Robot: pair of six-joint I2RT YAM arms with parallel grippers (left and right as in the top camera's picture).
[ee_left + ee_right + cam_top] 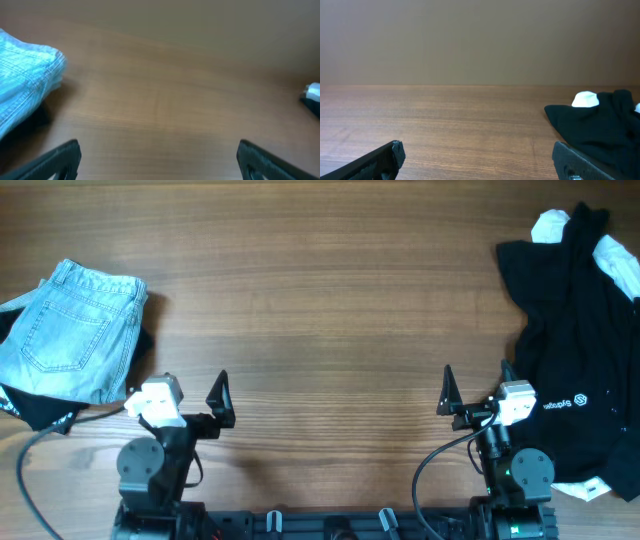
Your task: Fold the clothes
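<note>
The folded jeans lie at the left edge of the frame on top of a black cloth, so that part looks done. The crumpled black clothing heap, with white fabric showing at its top, fills the right side and appears unfolded; it runs off the right edge. The left gripper and right gripper sit at the lower edge, fingers spread and holding nothing. The wooden table between the two piles is bare, with ample room for spreading a garment.
</note>
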